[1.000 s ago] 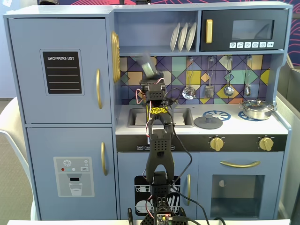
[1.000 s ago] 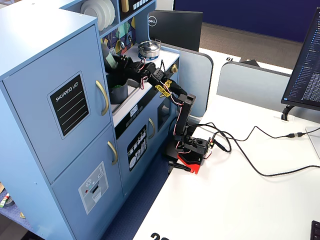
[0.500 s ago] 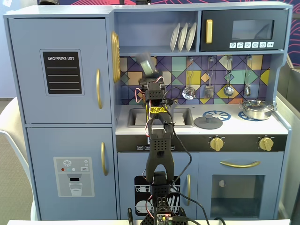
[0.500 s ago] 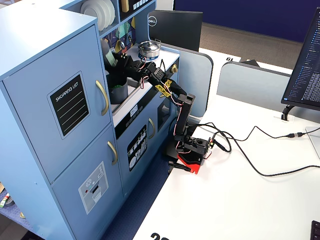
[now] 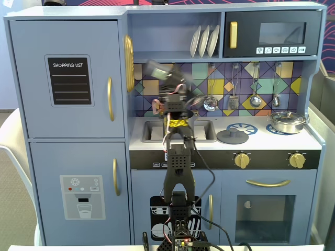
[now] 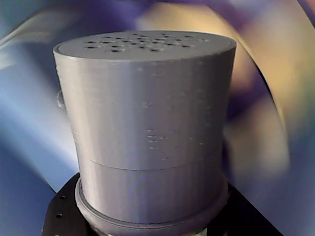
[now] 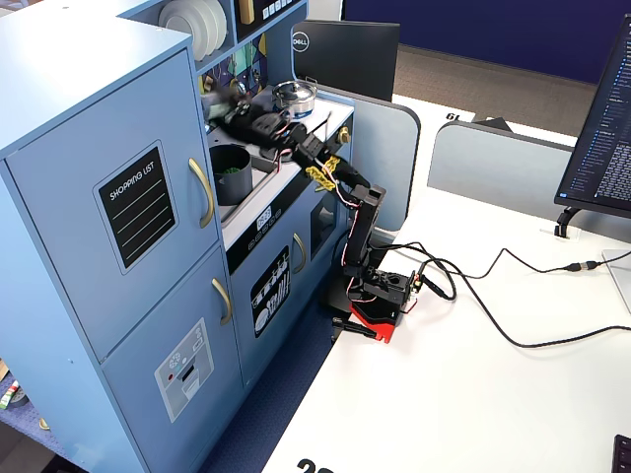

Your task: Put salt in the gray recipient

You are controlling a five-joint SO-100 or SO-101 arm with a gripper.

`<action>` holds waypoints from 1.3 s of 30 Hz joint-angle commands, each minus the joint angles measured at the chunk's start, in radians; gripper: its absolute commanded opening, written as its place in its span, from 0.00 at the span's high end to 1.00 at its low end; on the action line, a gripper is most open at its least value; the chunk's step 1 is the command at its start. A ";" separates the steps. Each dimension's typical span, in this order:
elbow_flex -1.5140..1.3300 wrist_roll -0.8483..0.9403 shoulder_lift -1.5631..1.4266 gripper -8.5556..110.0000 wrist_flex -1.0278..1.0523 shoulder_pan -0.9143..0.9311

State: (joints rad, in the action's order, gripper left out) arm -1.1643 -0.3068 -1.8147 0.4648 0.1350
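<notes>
A grey salt shaker [image 6: 147, 123] with several holes in its flat top fills the wrist view. My gripper [image 6: 152, 219] is shut on its base, with black jaw parts showing on both sides. In a fixed view the shaker [image 5: 157, 69] is blurred and tilted, held in my gripper [image 5: 163, 83] above the sink [image 5: 151, 130], in front of the tiled back wall. In another fixed view my gripper [image 7: 231, 106] is above a dark grey recipient [image 7: 232, 175] with green contents, which stands in the sink. The arm hides that recipient in the front fixed view.
A steel pot [image 5: 287, 121] stands on the right burner and a black lid [image 5: 232, 137] lies on the left one. It is a blue toy kitchen with a fridge door [image 5: 68, 78] on the left, and plates [image 5: 204, 41] and hanging utensils [image 5: 255, 99] above the counter. Cables [image 7: 493, 286] cross the white table.
</notes>
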 commanded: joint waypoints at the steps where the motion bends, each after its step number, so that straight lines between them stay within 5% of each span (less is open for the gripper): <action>1: -0.054 1.186 -0.129 0.93 -0.054 0.212; 5: -0.189 1.634 -0.184 0.93 -0.123 0.453; 8: -0.244 1.781 -0.189 0.93 -0.161 0.597; 17: -0.436 1.813 -0.192 0.93 -0.250 0.792; 39: -0.471 1.792 0.106 0.93 -0.574 0.750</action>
State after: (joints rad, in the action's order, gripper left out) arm -1.6690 1.4803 -1.7104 -0.0460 0.9066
